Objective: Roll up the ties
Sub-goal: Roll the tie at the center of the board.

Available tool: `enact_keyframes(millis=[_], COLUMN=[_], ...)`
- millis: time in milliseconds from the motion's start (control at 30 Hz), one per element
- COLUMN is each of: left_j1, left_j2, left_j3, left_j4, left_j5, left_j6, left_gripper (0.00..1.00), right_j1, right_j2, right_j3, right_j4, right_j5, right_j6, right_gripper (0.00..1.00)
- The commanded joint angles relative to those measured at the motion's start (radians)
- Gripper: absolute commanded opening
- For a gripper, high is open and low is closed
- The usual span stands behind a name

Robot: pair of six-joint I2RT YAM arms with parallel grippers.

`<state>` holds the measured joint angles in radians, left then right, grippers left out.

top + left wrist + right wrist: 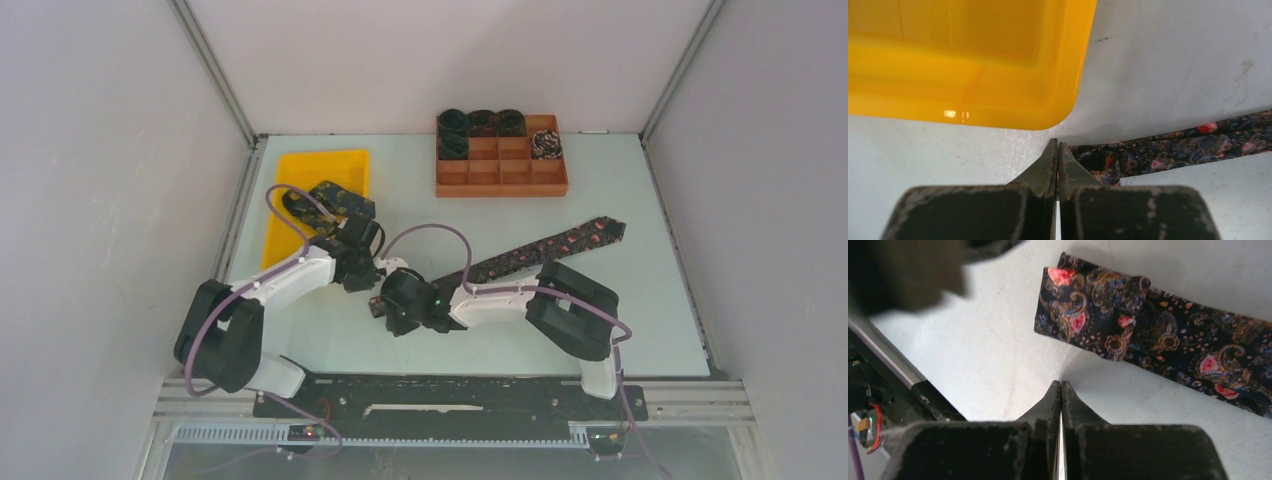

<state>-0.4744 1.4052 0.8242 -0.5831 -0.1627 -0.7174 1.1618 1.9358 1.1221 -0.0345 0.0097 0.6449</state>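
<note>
The long dark necktie with red and tan paisley specks (540, 252) lies flat and stretched out on the pale table (640, 320). It runs at a slant from the far right toward the near middle, where both pincers meet it. Its near end is folded back over itself into a short flap (1088, 315).

The right gripper (1061, 385) is closed, its two dark fingers pressed flat together with nothing between them. Its tips hang over bare table just short of the folded flap and do not touch it.

The left gripper (1057, 145) is closed too, finger against finger. In its wrist view the band of the tie comes in from the right and ends just beside the fingertips. Whether the tips touch the cloth cannot be told.

Just beyond the left gripper is the rounded corner of a yellow plastic tray (320, 170). Another loose dark tie lies at the tray's right side, next to that arm's wrist.

At the far edge of the table, well apart from both pincers, stands a brown wooden box with small square compartments (500, 190). Five rolled tie coils (482, 123) sit in its back compartments, one of them paler than the rest.
</note>
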Motion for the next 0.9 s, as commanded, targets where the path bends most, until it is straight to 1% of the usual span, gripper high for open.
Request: enact_keyframes(millis=[0, 233, 367, 500, 700, 867], left_j1=[0.005, 0.006, 0.006, 0.008, 0.014, 0.023], left_j2=[0.06, 0.128, 0.167, 0.202, 0.259, 0.296], left_j3=[0.047, 0.087, 0.129, 0.151, 0.193, 0.211], left_j4=[-0.015, -0.026, -0.072, -0.092, -0.148, -0.177], left_j5=[-0.021, -0.015, 0.004, 0.054, 0.094, 0.185], left_j6=[0.061, 0.102, 0.12, 0.135, 0.155, 0.169], left_gripper=[0.0, 0.01, 0.01, 0.01, 0.02, 0.01], right_j1=[0.003, 0.011, 0.015, 0.021, 0.042, 0.057], right_j2=[0.046, 0.092, 0.108, 0.111, 0.094, 0.098], right_j3=[0.026, 0.027, 0.027, 0.026, 0.026, 0.027], right_j4=[0.023, 0.073, 0.091, 0.091, 0.07, 0.081], right_j5=[0.15, 0.194, 0.205, 0.222, 0.25, 0.267], right_j6=[-0.024, -0.023, -0.028, -0.036, -0.046, -0.055], right_gripper=[0.0, 0.0, 0.0, 0.0, 0.0, 0.0])
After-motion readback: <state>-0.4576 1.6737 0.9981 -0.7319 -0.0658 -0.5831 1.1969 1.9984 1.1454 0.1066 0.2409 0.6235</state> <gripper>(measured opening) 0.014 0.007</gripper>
